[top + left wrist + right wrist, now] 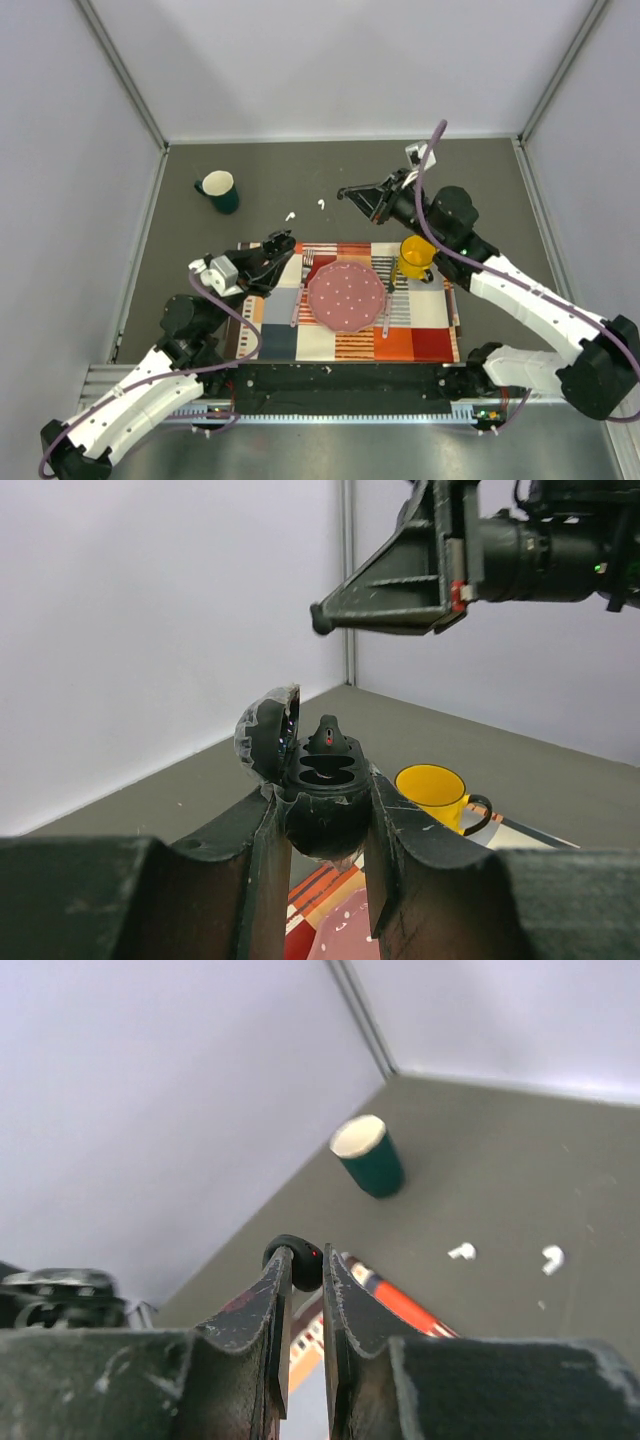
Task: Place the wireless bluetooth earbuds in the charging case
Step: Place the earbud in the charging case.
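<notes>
The charging case (325, 815) is small, black and rounded, not white. Its lid (268, 735) is flipped open to the left, showing two dark sockets. A black piece with a red light (330, 738) stands at its far rim. My left gripper (325, 780) is shut on the case body and holds it upright above the mat (278, 247). My right gripper (305, 1260) is shut on a black earbud (302, 1262) with a red dot. It hangs above and beyond the case (320, 618), apart from it, at the table's back middle (345, 192).
Two small white pieces (290, 215) (322, 204) lie on the grey table behind the mat. A dark green mug (218, 190) stands back left. A yellow mug (417, 255) and a pink plate (346, 296) rest on the striped mat (420, 335).
</notes>
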Motion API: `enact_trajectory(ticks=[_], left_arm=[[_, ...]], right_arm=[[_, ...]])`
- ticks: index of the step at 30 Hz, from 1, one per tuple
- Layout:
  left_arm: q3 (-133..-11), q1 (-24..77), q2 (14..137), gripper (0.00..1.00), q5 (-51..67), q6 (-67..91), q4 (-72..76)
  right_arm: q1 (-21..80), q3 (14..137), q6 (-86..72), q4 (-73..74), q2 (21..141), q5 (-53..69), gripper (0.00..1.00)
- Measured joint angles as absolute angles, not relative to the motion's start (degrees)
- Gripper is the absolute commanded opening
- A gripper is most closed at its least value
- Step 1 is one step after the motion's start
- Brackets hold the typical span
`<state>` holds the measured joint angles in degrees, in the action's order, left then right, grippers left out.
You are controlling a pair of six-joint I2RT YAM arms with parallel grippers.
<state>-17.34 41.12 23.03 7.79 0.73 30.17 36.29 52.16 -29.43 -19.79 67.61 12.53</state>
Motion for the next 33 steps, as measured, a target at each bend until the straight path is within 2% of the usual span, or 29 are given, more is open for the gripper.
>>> enact_trajectory(ticks=[12,22,33], left_arm=[[-16.34,41.12,24.08,0.0,7.42,1.58,33.98],[-15.55,41.12,24.91,0.0,7.9,1.58,36.01],[-15.55,41.12,24.93,0.0,8.34,1.58,36.07]], right_arm=[[49.15,50.57,-26.57,-28.77,62.24,11.88,0.0],[57.43,51.92,-23.62,-31.73,68.55,12.71,0.0],[59.81,55.86,-20.32,-31.11,72.12,13.8,0.0]])
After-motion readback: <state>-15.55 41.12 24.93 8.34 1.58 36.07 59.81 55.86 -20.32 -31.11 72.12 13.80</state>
